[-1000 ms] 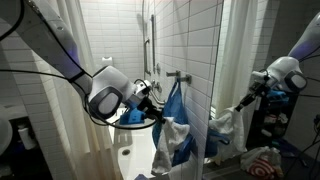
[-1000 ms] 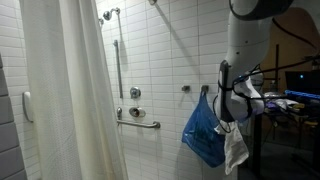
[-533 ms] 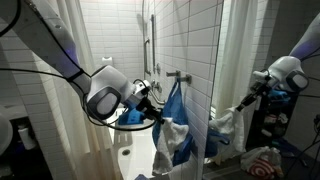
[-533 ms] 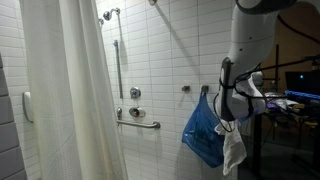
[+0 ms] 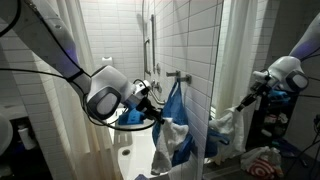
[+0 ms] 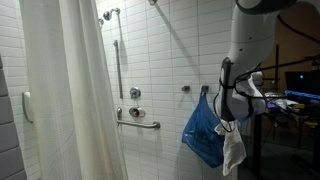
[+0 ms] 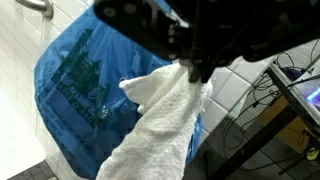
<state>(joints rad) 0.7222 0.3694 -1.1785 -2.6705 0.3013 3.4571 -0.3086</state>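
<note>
My gripper is shut on a white towel, which hangs down from the jaws. Beside it a blue plastic bag hangs from a hook on the white tiled wall. The towel hangs in front of the bag's lower part; I cannot tell whether they touch. In an exterior view the gripper holds the towel just right of the bag. In the wrist view the gripper comes in from the top, with the towel draped before the bag.
A white shower curtain hangs at the left. A grab bar, a tap and a shower rail are on the tiled wall. The tub lies below. A reflective panel stands at the right, with cables and a desk beyond.
</note>
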